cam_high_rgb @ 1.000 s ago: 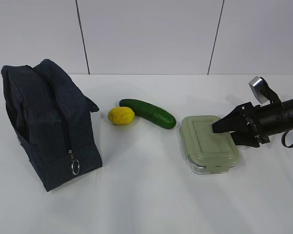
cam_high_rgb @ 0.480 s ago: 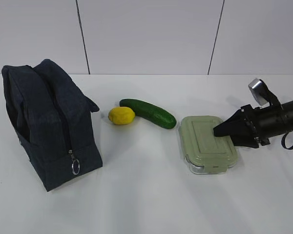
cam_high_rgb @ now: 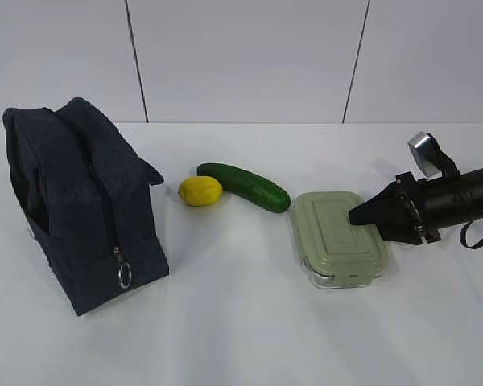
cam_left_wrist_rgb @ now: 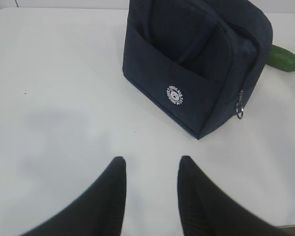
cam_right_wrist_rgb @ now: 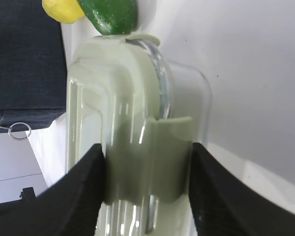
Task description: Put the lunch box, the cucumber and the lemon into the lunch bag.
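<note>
Lunch box (cam_high_rgb: pixel 340 236) is pinched by the right pincer (cam_right_wrist_rgb: pixel 146 189); cucumber (cam_high_rgb: pixel 245 186) and lemon (cam_high_rgb: pixel 200 190) lie between it and the lunch bag (cam_high_rgb: pixel 82 201).

The right arm (cam_high_rgb: pixel 475 197) is a matte black cylinder ending in a wedge-shaped black pincer (cam_high_rgb: pixel 356 215); a silver camera block (cam_high_rgb: pixel 423 149) sits atop it and a dark cable (cam_high_rgb: pixel 475 233) loops beneath. The left pincer (cam_left_wrist_rgb: pixel 150 196) has two smooth, rounded, tapering black fingers (cam_left_wrist_rgb: pixel 113 196)

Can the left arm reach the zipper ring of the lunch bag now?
Probably yes: the left end effector is open and faces the lunch bag; only bare table lies between it and the ring.
</note>
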`<state>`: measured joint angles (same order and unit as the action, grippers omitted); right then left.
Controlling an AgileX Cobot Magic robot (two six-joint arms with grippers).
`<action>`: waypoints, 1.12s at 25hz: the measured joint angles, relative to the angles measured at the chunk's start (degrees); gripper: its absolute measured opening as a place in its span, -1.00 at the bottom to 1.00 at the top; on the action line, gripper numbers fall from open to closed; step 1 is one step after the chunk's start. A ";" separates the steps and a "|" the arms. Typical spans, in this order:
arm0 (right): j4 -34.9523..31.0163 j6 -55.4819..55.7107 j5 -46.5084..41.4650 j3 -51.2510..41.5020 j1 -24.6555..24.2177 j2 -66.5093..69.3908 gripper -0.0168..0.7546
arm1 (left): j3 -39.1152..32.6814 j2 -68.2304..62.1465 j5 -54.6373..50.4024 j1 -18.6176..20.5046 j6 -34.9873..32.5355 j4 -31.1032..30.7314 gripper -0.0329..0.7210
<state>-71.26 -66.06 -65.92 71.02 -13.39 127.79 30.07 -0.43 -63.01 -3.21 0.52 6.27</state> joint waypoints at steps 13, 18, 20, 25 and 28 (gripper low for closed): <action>-0.83 -0.54 -0.22 0.35 0.00 0.21 0.03 | 0.00 0.00 0.00 0.00 0.00 0.00 -0.27; -0.96 -0.63 -0.12 0.35 0.00 0.21 0.03 | 0.00 0.00 0.00 0.00 0.00 0.00 -0.27; -1.29 -0.63 0.01 0.35 0.00 0.21 0.03 | 0.00 0.00 0.00 0.00 0.00 0.00 -0.27; -1.62 -0.76 0.22 0.35 0.00 0.21 0.03 | 0.00 0.00 0.00 0.00 0.00 0.00 -0.27; -2.37 -0.76 0.70 0.35 0.00 0.21 0.03 | 0.00 0.00 0.00 0.00 0.00 0.00 -0.27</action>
<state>-73.62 -66.83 -65.21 71.36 -13.39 128.00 30.07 -0.43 -63.01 -3.21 0.52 6.27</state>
